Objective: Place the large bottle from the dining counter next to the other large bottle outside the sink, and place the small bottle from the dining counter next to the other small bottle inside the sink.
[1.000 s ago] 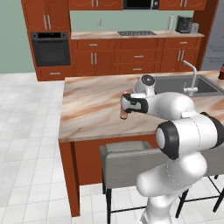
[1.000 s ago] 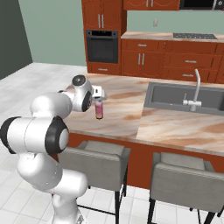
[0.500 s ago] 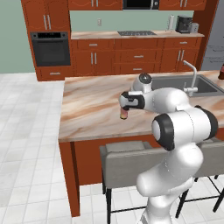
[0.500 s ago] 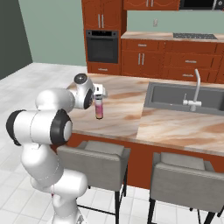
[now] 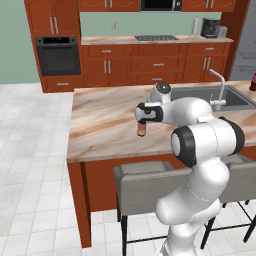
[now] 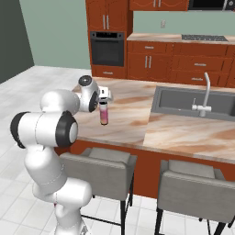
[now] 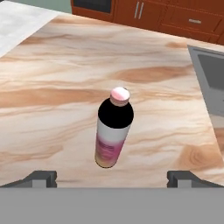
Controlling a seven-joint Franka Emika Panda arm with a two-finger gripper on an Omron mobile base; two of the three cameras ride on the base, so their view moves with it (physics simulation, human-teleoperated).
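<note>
The hand (image 7: 112,177) is hanging with its fingers wide apart over the worktop (image 7: 52,96), and the large bottle (image 7: 113,127) is standing just below it, probably untouched.

arm: elbow swung further right, forearm raised | gripper (image 7: 112,176): carried slightly closer over gradient bottle (image 7: 113,131)

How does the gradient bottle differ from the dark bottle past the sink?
The gradient bottle is white, pink and yellow; the dark bottle is brown. In the left base view the gradient bottle stands left of the sink partly hidden by the gripper; the dark bottle is right of it, cropped. Both sit on the dining counter.
</note>
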